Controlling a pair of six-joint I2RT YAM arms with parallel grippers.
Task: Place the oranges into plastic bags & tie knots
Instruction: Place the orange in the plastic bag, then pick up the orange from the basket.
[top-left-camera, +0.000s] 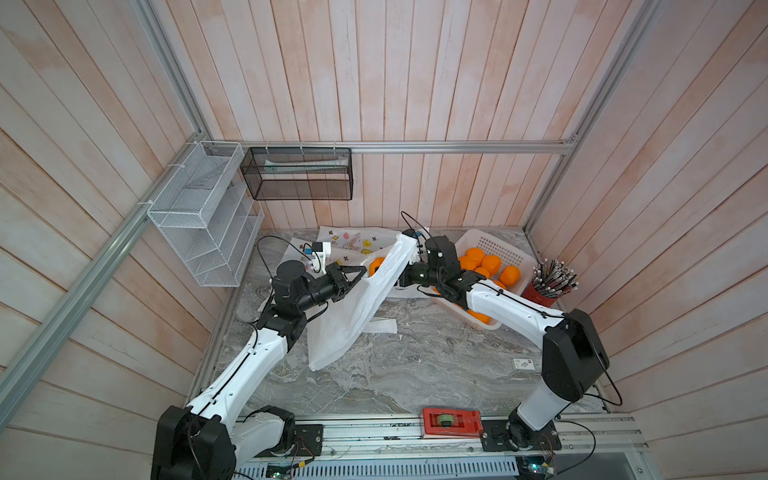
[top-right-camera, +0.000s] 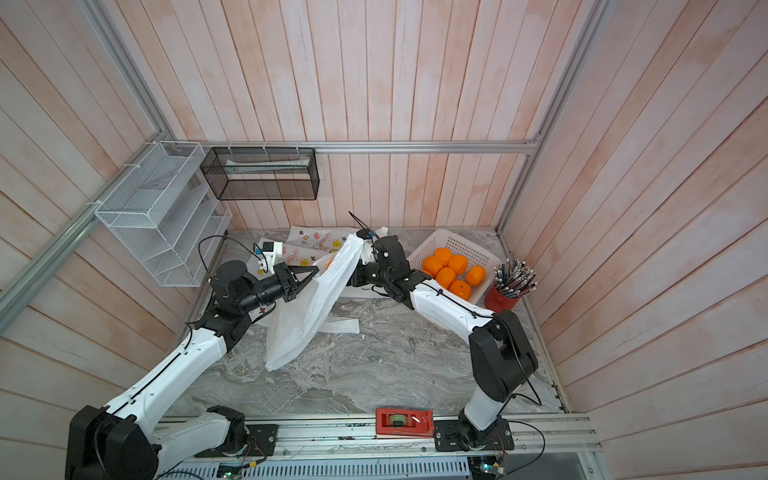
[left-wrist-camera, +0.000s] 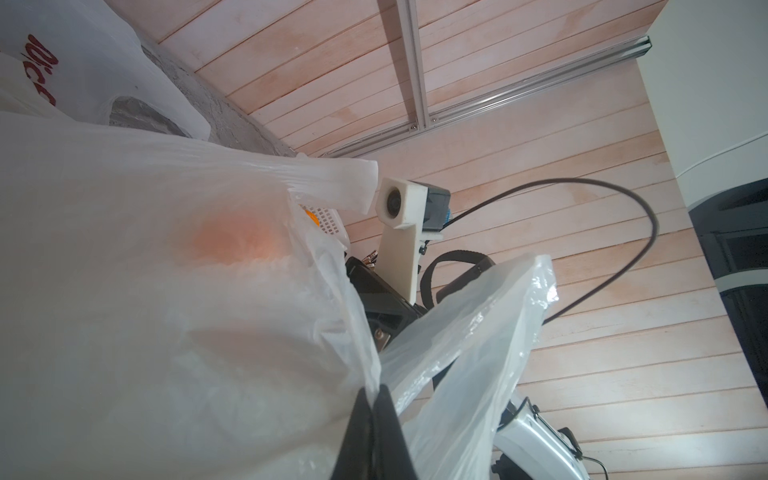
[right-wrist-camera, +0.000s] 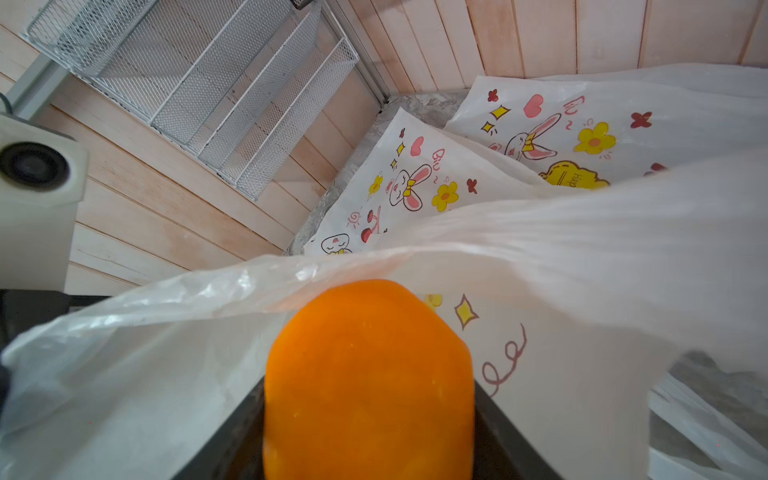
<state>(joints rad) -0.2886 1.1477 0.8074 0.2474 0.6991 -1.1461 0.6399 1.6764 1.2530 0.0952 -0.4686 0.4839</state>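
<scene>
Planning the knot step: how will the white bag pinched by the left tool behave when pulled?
Likely very floppy: the white bag hangs in limp folds from the left tool. Thin, translucent film, so probably light and slick. The orange at its mouth would likely sag it.

Two robot arms (top-left-camera: 249, 361). Two bunny-print bags (right-wrist-camera: 415, 183), at least one plain white bag (top-left-camera: 345, 328). At least seven oranges (top-right-camera: 445, 276) in one white basket (top-right-camera: 465, 243), plus one orange (right-wrist-camera: 368, 374) outside it. One red cup of pencils (top-left-camera: 538, 293). Two wire racks (top-left-camera: 199, 232).
</scene>
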